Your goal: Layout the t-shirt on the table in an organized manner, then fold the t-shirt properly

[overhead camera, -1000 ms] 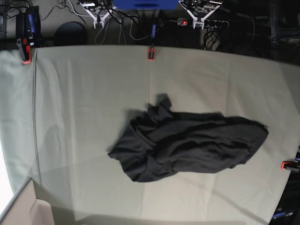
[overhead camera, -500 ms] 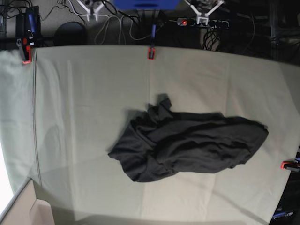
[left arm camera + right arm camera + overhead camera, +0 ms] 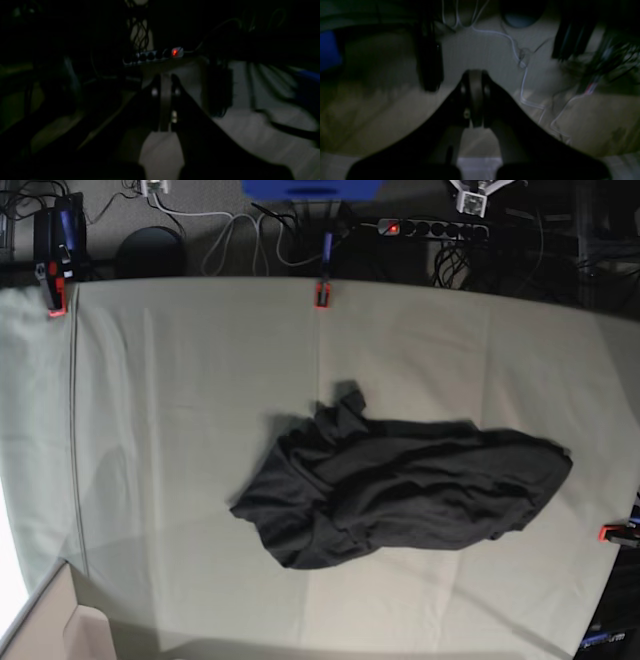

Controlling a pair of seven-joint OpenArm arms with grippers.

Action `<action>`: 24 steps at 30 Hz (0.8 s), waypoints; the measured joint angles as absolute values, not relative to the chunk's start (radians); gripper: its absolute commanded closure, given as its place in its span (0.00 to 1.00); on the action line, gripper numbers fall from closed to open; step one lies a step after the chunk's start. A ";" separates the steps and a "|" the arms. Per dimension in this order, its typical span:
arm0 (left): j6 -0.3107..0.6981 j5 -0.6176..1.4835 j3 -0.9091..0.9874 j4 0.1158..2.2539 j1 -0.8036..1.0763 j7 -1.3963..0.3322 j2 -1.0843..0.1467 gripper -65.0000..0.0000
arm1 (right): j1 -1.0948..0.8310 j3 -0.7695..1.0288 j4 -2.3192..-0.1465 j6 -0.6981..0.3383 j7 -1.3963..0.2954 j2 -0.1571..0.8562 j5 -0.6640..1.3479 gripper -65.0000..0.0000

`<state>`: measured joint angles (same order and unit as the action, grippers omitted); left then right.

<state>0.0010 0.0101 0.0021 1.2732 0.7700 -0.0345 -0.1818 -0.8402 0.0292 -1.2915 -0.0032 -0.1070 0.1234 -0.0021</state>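
In the left wrist view, dark and blurred, the left gripper (image 3: pixel 165 100) sits at the middle of the frame with its fingers pressed together on nothing; beyond it, in the upper middle, lies a power strip (image 3: pixel 153 55) with a red light, and pale floor fills the lower right, so this camera looks behind the table and not at the cloth. In the right wrist view the right gripper (image 3: pixel 475 97) is likewise closed and empty at the centre, with white cables (image 3: pixel 520 62) trailing over a grey-beige floor to its right; no garment appears here either. In the base view the t-shirt (image 3: pixel 400 485) lies crumpled in a lumpy heap right of centre and slightly below the middle of the frame, on the table (image 3: pixel 180 410), exactly where and how it lay a second ago. What has changed is at the top edge: the white fingertips of the two arms, which a second ago both showed plainly beside the blue block (image 3: pixel 310 188), have slid upward and outward, so that only a sliver remains at the upper left (image 3: pixel 152 186) and upper right (image 3: pixel 474 194). I judge the arms to be swinging away from their rest pose with nothing gripped; the laying-out has not begun, and the first reach toward the shirt is yet to come.
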 measured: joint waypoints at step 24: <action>0.004 0.718 0.558 1.997 0.624 -0.877 -0.212 0.63 | -0.906 0.178 -2.021 -0.005 -0.221 0.121 -0.001 0.84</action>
